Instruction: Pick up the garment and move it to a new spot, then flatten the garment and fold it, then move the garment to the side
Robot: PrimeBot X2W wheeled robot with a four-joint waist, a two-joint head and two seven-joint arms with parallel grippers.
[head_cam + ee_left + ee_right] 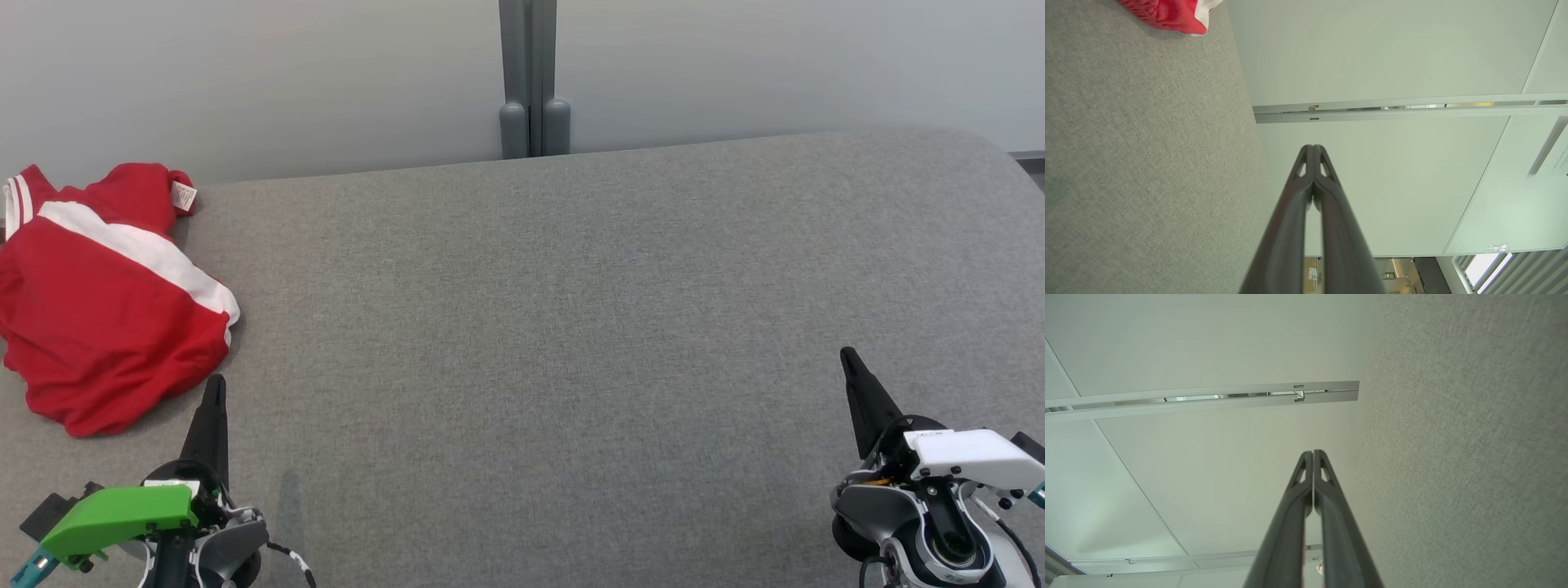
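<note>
While the left gripper (215, 382) and right gripper (847, 355) sit pinched together, empty, the garment (106, 318) carries a white tag (184, 197), unreadable.

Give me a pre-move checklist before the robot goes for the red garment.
1. Garment located: ok. The red garment lies crumpled at the far left of the grey table.
2. Garment fully on the table: cannot tell. Its left part runs past the edge of the head view.
3. Left hand free: ok. It holds nothing, and its tip is beside the garment's near edge.
4. Left hand open for a grasp: not ok. It is shut.
5. Right hand free: ok. It is shut on nothing, far to the right of the garment.
</note>
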